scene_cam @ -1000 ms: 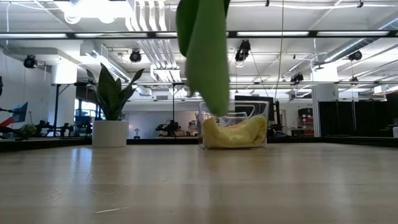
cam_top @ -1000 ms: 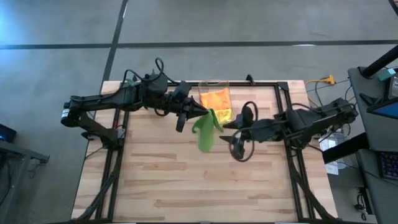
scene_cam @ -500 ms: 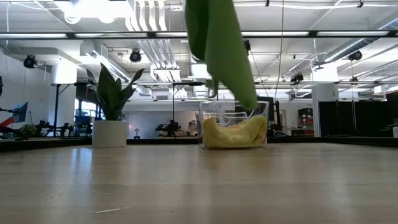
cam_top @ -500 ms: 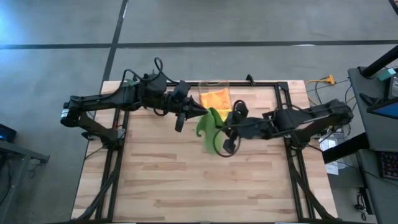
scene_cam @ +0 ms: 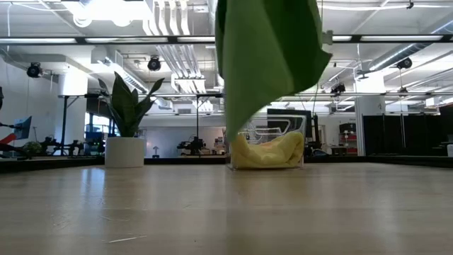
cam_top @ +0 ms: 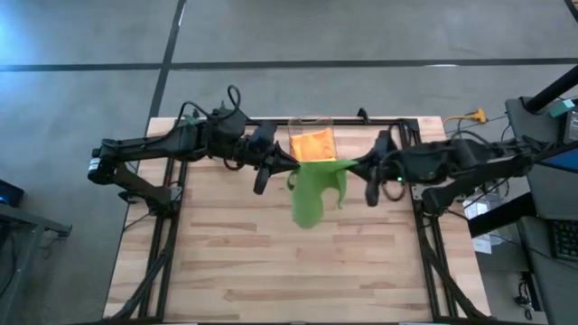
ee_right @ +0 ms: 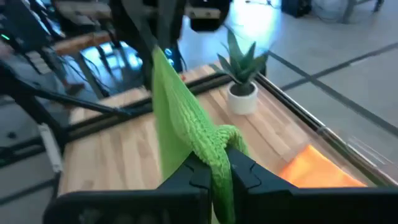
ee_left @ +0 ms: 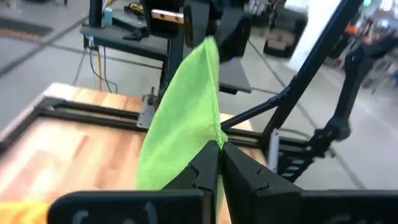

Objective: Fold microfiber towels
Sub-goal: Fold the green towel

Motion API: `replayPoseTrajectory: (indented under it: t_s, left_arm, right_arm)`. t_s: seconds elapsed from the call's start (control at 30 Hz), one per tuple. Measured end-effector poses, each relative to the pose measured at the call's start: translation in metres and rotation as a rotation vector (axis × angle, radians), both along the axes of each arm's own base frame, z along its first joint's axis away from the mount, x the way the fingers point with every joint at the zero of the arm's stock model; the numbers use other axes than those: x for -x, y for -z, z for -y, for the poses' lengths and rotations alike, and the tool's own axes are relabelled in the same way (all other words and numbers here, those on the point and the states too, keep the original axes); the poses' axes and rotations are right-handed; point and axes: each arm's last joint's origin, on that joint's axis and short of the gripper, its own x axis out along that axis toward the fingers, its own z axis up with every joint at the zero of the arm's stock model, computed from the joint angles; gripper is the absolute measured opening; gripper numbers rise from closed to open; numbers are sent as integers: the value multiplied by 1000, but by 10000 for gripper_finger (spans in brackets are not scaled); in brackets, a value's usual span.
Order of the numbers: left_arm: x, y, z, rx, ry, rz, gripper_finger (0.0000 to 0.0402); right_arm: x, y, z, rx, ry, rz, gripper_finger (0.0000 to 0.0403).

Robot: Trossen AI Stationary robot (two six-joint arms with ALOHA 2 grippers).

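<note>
Above the worktop (cam_top: 226, 262), near the 12 o'clock edge, you had the green towel (cam_top: 314, 188) stretched between left tool (cam_top: 283, 162) and right tool (cam_top: 358, 167), both clamped on upper corners. Soft, light, limp cloth; grip corners only.

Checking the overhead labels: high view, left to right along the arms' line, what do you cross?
left gripper, shut on one end of the lime green towel → lime green towel hanging between the arms → right gripper, shut on its other end. The clear plastic bin sits behind the towel, so it is left out of the order.
</note>
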Motion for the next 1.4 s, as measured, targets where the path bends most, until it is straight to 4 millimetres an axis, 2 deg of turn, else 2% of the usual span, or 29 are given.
replayPoseTrajectory:
  t_s: [0.1,0.23,0.37,0.47,0.6,0.73,0.83,1.13,1.4]
  left_arm:
    - [0,2,0,-62,12,5,20]
    - [-6,15,-1,-79,11,-37,73]
    - [-22,49,0,-58,28,-146,136]
    - [-41,75,6,6,107,-169,176]
    - [-69,107,12,88,125,-178,210]
    - [-92,125,11,135,113,-142,221]
    - [-101,133,11,140,110,-118,222]
    - [-110,153,9,232,-32,-199,222]
    - [-114,171,5,203,-147,-281,222]
  right_arm:
    - [12,-7,3,-16,-11,38,9]
    - [23,-18,5,-70,-40,84,9]
    - [29,-29,5,-129,-66,120,9]
    - [29,-34,5,-145,-88,129,9]
    - [28,-38,4,-154,-102,133,9]
    - [31,-40,5,-187,-89,125,9]
    - [31,-41,5,-206,-82,116,9]
    - [32,-43,5,-231,-72,113,9]
    - [33,-45,5,-238,-75,121,9]
